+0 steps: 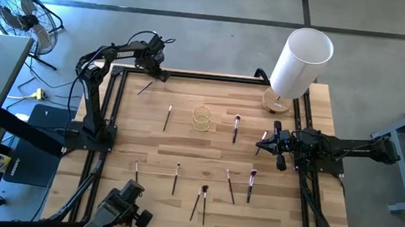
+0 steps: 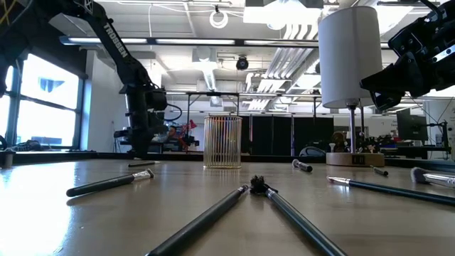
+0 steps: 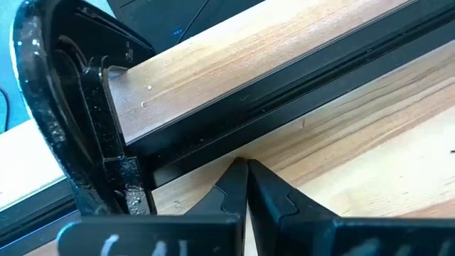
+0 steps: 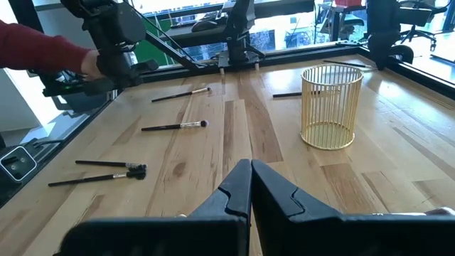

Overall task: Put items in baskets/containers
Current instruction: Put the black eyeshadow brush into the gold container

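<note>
Ten or so thin brushes lie flat on your bench (image 1: 186,138), and none is in the wire cup (image 1: 202,119), which stands upright near the middle.

Your left end effector (image 1: 163,75) is at the far-left corner, low over the wood next to the black frame rail (image 3: 284,92). Its fingers are pressed together with nothing between them. One brush (image 1: 145,88) lies just beside it, but apart from the fingertips.

Your right end effector (image 1: 276,126) is at the right side, raised above the bench. Its fingers are also closed and empty. A dark-tipped brush (image 1: 236,128) lies between it and the cup, and a reddish-tipped brush (image 1: 261,142) lies very close to it.

Another brush (image 1: 167,117) lies to the left of the cup. The rest are spread along the near side, with two of them (image 1: 200,201) almost touching at the bristle ends.

A big white cylinder on a round wooden base (image 1: 295,66) stands at the far-right corner, behind the right arm. A black device is held by hand at the near edge, and a red sleeve (image 4: 39,46) of a person shows there.
</note>
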### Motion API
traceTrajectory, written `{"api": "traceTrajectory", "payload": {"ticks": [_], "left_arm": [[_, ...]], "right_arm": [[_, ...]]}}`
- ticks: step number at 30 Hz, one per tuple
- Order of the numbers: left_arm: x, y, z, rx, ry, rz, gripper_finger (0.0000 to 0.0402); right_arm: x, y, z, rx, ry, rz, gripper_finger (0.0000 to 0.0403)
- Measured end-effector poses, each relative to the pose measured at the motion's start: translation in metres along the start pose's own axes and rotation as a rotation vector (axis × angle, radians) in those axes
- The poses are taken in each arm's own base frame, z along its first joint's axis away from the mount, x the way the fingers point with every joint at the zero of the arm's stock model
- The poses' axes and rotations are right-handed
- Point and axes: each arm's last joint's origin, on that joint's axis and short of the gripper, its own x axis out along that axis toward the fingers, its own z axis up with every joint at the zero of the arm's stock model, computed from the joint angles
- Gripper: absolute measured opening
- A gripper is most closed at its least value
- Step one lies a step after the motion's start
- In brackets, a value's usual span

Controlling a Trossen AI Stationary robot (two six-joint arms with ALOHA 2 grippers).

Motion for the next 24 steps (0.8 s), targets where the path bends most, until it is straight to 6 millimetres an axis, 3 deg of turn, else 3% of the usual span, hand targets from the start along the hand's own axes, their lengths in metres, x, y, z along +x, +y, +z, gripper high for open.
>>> {"api": "traceTrajectory", "payload": {"ticks": [8, 12, 24], "left_arm": [[-0.014, -0.007, -0.010, -0.046, 0.060, -0.019, 0.0000], [-0.037, -0.021, -0.013, -0.042, -0.007, -0.033, 0.0000], [-0.089, -0.093, -0.090, -0.091, -0.177, -0.098, 0.0000]], "right_arm": [[0.000, 0.000, 0.000, 0.000, 0.000, -0.001, 0.0004], [0.000, 0.000, 0.000, 0.000, 0.000, 0.000, 0.0005], [0.000, 0.000, 0.000, 0.000, 0.000, 0.000, 0.0004]]}}
